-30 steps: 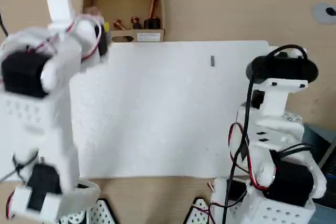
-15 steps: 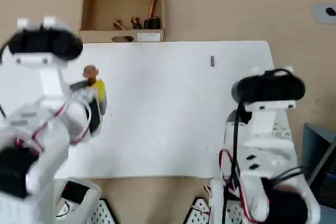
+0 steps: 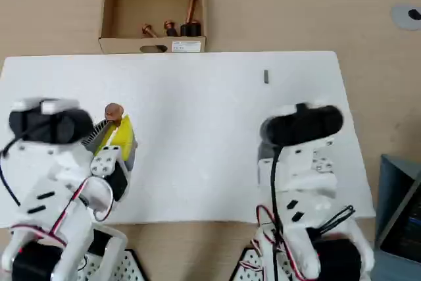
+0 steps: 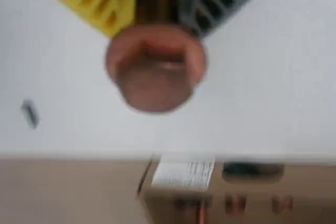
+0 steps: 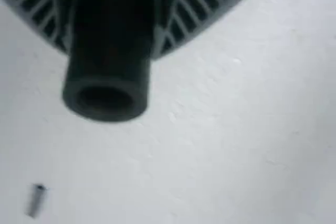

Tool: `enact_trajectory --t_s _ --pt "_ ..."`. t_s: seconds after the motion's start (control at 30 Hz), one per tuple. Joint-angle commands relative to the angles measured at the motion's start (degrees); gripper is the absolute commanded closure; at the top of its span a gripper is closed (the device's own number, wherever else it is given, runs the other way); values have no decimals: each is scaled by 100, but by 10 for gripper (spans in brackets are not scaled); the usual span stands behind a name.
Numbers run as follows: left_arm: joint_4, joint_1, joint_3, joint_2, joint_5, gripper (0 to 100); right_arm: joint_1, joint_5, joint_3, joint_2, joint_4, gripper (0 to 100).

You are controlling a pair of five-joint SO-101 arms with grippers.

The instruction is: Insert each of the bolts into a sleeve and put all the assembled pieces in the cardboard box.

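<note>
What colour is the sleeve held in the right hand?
Black; the sleeve shows best in the right wrist view.

My left gripper (image 4: 157,17) clamps copper bolt (image 4: 155,74) between yellow and grey fingers, round head toward camera. White board (image 4: 273,87) beneath; small grey pin (image 4: 29,114) on it. I see cardboard box (image 4: 173,198) past board edge, blurred copper pieces (image 4: 235,203) inside.

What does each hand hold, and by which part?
Left hand: a bolt, held by the shank, head free. Right hand: a black sleeve, held by one end, open end free.
</note>
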Motion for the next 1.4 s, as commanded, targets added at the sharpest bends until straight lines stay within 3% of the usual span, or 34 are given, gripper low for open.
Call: enact_trajectory --t_s 0.0,0.23,0.47,0.73,1.37 --pt "-519 62 422 -611 53 999 -470 -35 549 -558 -475 989" --pt "-1275 62 1020 -1130 132 999 -1358 -9 1719 -1921 -1248 989" --pt "-1978 79 1029 -1103 1415 999 -2193 -9 2299 -2035 -2040 989" --pt "-1987 1125 879 -1112 1600 999 -3284 369 2774 -2044 -2857 989" --pt "-1934 1371 1116 -1112 1565 999 -3758 888 2651 -2035 -3130 989"
